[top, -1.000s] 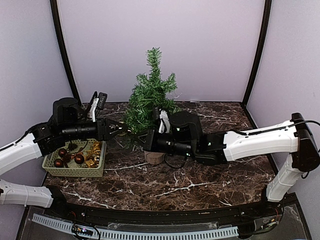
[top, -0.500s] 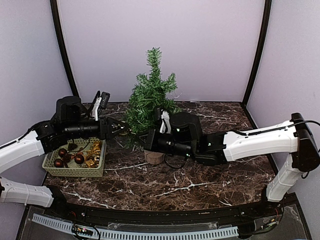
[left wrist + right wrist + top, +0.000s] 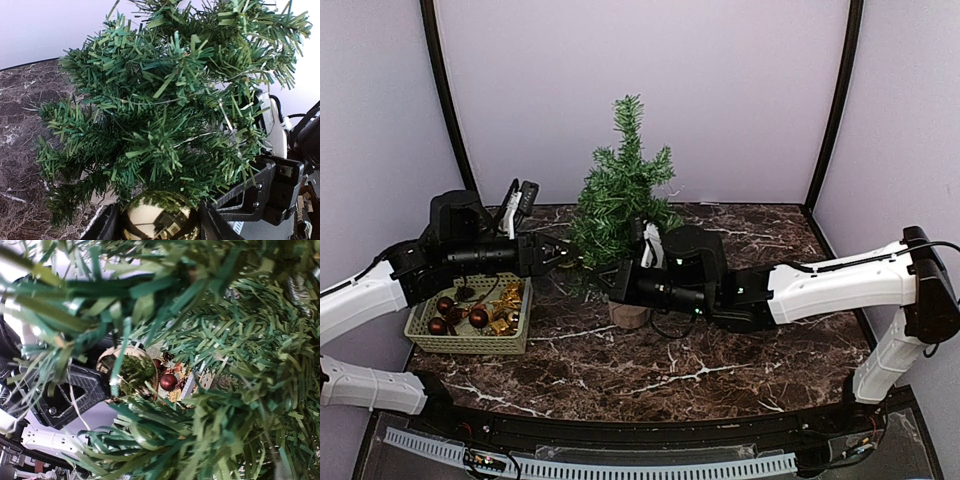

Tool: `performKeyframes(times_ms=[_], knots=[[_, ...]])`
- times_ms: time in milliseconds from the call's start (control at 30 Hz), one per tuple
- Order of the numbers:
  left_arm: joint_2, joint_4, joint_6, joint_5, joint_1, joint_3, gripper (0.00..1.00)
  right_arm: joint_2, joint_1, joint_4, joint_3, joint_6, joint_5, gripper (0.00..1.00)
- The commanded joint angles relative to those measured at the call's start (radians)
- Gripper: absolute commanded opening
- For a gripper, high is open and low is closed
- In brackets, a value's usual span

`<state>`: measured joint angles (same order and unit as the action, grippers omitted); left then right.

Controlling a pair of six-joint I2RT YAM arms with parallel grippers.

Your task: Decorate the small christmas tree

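The tree (image 3: 618,195) stands upright on its stump (image 3: 628,316) toward the back middle of the counter (image 3: 720,372), with a pincer on each flank. The left pincer (image 3: 556,256) reaches in level from the left, and its tips meet the lowest left branches. The right pincer (image 3: 616,282) comes in level from the right and ends among the low needles just above the stump.

From above, bare marble runs from both arms to the counter's near edge and on to its right edge. The back wall (image 3: 720,100) rises close behind the tree. The basket (image 3: 470,348) lies under the left arm, back from its pincer, near the counter's left edge.

The left wrist view adds what the top view cannot. A gold ball (image 3: 157,216) sits grasped between the two black fingers (image 3: 106,228). Branch tips press onto the ball's top, and foliage fills nearly all the room ahead. At the right of that view, behind the needles, is the right arm's black and white casing.

In the right wrist view needles crowd the frame and hide its own fingers. That pincer is clenched, and I cannot tell whether anything lies between the fingers. Through a gap in the branches the gold ball shows straight ahead, mirroring green. Just beyond it are a red ball (image 3: 168,381) and the basket's pale rim.
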<state>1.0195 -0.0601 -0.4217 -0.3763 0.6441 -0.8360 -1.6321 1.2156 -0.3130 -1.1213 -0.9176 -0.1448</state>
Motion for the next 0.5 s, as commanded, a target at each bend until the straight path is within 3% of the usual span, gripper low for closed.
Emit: performKeyframes(times_ms=[0,467], knots=[[-0.072,-0.001,0.017,0.015,-0.004,0.016,0.42,0.035,-0.006,-0.07,0.013,0.047,0.04,0.0],[-0.072,-0.008,0.014,0.021,-0.005,0.012,0.43,0.022,-0.002,-0.06,0.001,0.021,0.03,0.0]])
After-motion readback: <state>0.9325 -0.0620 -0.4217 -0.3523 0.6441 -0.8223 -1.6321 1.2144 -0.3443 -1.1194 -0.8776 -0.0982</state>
